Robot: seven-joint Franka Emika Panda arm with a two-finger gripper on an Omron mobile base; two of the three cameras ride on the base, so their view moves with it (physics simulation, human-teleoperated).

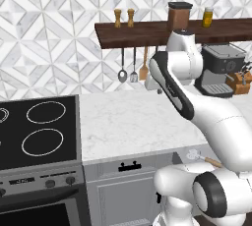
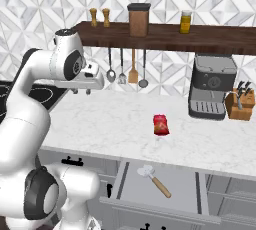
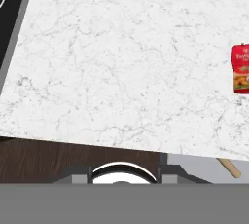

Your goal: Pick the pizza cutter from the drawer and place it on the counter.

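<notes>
The drawer (image 2: 182,184) stands pulled out below the counter's front edge, showing its pale grey inside. In it lies the pizza cutter (image 2: 154,179), its silver wheel toward the counter and its wooden handle pointing outward. It also peeks out past my arm as the pizza cutter (image 1: 199,156), and its handle end shows as the pizza cutter (image 3: 229,168). My gripper (image 2: 80,92) hangs open and empty above the left part of the white marble counter (image 2: 115,124), well left of the drawer and higher than it.
A flat red packet (image 2: 160,124) lies mid-counter. A coffee machine (image 2: 212,86) and knife block (image 2: 240,104) stand at the back right. Utensils hang under the dark wooden shelf (image 2: 165,36). The black stove (image 1: 37,131) borders the counter on the left.
</notes>
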